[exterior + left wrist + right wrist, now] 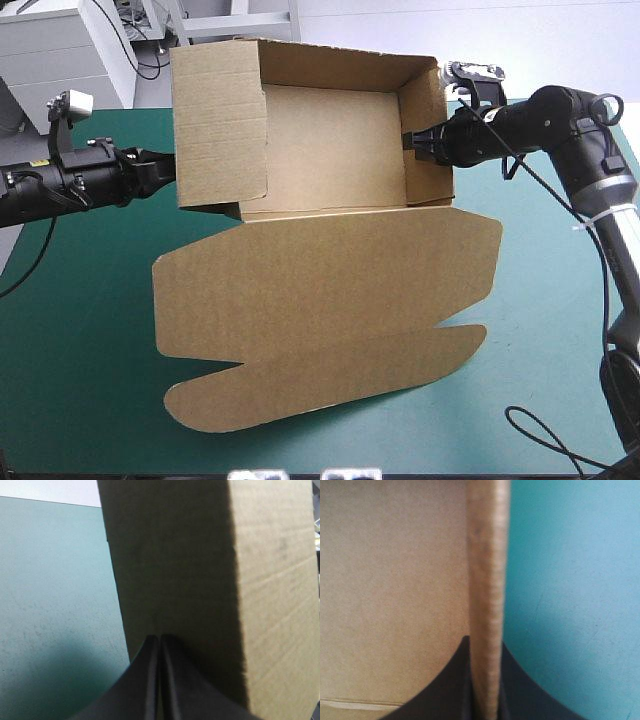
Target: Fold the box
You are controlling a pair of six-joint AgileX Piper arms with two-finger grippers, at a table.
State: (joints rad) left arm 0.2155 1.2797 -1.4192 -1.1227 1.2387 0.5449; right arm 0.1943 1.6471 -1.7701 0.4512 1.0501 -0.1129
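Jaws of the right gripper point(485, 647) clamp the right wall of the box point(330, 130) at the tray's 3 o'clock. The left gripper point(159, 640) has its jaws together, tip against the outer left wall at 9 o'clock. The lid spreads toward 6 o'clock over the teal-green cover point(80, 340).

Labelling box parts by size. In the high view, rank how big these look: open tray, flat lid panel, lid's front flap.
1. open tray and lid panel: look alike, and the tray is tilted up nearer the camera, so unranked.
2. front flap: clearly smallest.
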